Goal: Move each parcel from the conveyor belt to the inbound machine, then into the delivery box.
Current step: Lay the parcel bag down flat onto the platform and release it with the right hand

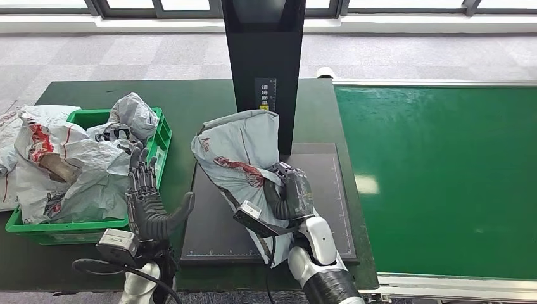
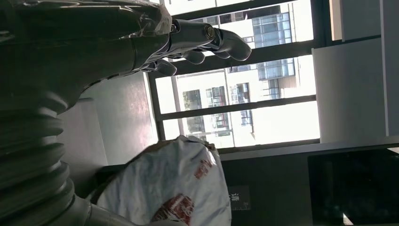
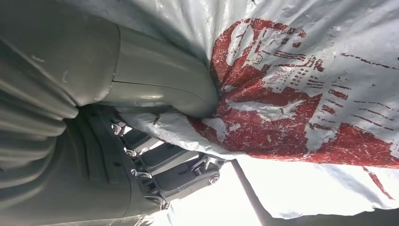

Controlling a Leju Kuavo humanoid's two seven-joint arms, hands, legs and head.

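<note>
A grey plastic parcel (image 1: 239, 149) with red print is held up over the black platform of the inbound machine (image 1: 323, 190), in front of its dark upright column (image 1: 263, 57). My right hand (image 1: 288, 193) grips the parcel's right edge, thumb pressed into the bag (image 3: 301, 89). My left hand (image 1: 147, 196) stands open with fingers spread upward, between the platform and the green delivery box (image 1: 88, 117). In the left wrist view the parcel (image 2: 174, 188) shows beyond my left hand (image 2: 207, 42), which holds nothing.
The green delivery box holds several grey parcels (image 1: 69, 164), heaped above its rim. More bags (image 1: 6, 136) lie left of it. The green conveyor belt (image 1: 437, 177) runs along the right. A dark green table (image 1: 190, 101) carries box and machine.
</note>
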